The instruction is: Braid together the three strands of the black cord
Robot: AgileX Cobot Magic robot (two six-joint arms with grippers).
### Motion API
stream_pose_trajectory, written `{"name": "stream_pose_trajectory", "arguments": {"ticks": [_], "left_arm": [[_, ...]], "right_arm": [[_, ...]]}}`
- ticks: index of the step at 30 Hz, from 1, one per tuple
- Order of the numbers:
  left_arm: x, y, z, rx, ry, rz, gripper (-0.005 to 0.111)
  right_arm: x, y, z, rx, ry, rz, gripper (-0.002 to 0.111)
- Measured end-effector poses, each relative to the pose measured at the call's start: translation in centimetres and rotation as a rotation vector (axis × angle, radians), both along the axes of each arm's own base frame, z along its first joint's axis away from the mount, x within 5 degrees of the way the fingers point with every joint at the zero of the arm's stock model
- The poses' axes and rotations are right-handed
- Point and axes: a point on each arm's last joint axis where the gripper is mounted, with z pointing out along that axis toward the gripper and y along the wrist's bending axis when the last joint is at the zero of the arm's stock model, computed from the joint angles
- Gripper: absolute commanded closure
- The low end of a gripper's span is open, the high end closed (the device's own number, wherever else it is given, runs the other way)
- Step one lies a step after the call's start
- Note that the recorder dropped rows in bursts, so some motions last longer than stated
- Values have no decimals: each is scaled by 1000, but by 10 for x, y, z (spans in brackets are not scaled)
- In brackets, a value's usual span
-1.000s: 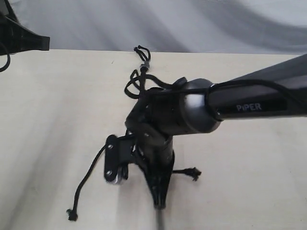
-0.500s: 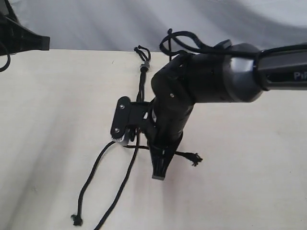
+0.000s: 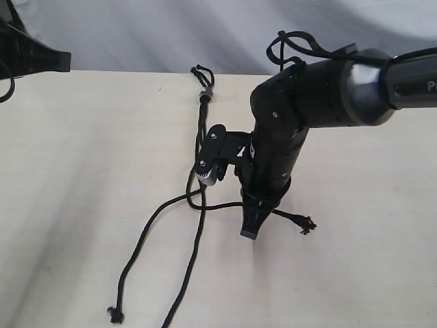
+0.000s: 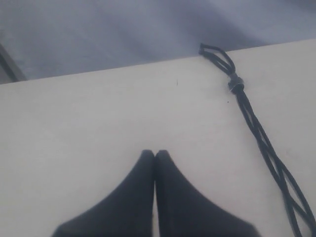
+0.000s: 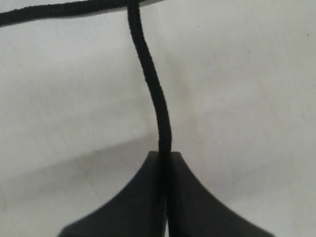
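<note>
The black cord lies on the table with its looped knot [image 3: 201, 73] and grey band [image 3: 205, 93] at the far edge; the left wrist view also shows the knot [image 4: 213, 51] and band [image 4: 235, 85]. Below the band the three strands part. One strand [image 3: 136, 253] curves left to a frayed knot [image 3: 115, 315]. A second strand [image 3: 191, 266] runs down out of the frame. The third strand [image 3: 222, 204] crosses to the right, ending in a knot [image 3: 307, 224]. My right gripper [image 3: 250, 231] [image 5: 165, 155] is shut on this third strand [image 5: 148, 74]. My left gripper [image 4: 155, 153] is shut and holds nothing.
The pale table [image 3: 82, 171] ends at a grey backdrop [image 3: 136, 34]. A dark part of the left arm [image 3: 31, 55] sits at the back left corner. The right arm [image 3: 328, 92] reaches in from the right, with its own thick cable [image 3: 300, 44] looped above.
The right gripper moved away from the front edge and to the right, dragging the held strand's end a little further to the right.
</note>
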Motion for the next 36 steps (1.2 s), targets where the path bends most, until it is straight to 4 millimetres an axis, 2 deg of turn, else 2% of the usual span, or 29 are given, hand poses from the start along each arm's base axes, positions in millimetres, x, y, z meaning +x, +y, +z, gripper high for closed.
{"name": "stream_pose_trajectory", "arguments": {"ticks": [2,5,7,10,12,15,17,19,22,23,27,29,31,34,36], "left_arm": [[0,0,0,-2,0,1,107],[0,0,0,-6,3,3,107],[-1,0,-2,-40,25,19,107],[-4,-5,-5,-67,67,19,107],[-7,-19,-6,-65,89,-35,107],[-18,-60,-7,-58,99,-198,106],[-29,-83,-8,-53,116,-290,106],[-37,-103,-12,-44,139,-368,106],[-39,-128,-34,-27,229,-427,106],[-37,-140,-51,1,291,-449,106],[-35,-159,-89,62,413,-479,105],[-35,-167,-106,84,467,-486,97],[-37,-174,-123,106,526,-487,83],[-40,-183,-143,133,592,-488,62],[-41,-190,-150,143,613,-493,57]], "right_arm": [[1,0,-2,5,0,-23,81],[1,1,-1,14,-6,-50,46],[2,0,-1,26,-11,-86,38],[14,-6,0,87,-76,-167,39],[26,-17,8,144,-148,-223,39],[42,-44,38,259,-290,-347,39],[44,-60,52,298,-338,-401,39],[39,-78,55,328,-399,-436,39],[33,-100,69,411,-531,-495,39],[27,-107,84,439,-591,-504,39],[14,-111,116,490,-682,-500,39],[9,-112,127,506,-713,-496,39],[5,-113,131,512,-724,-494,39],[4,-113,131,511,-722,-494,39],[5,-113,129,507,-715,-496,39]]}}
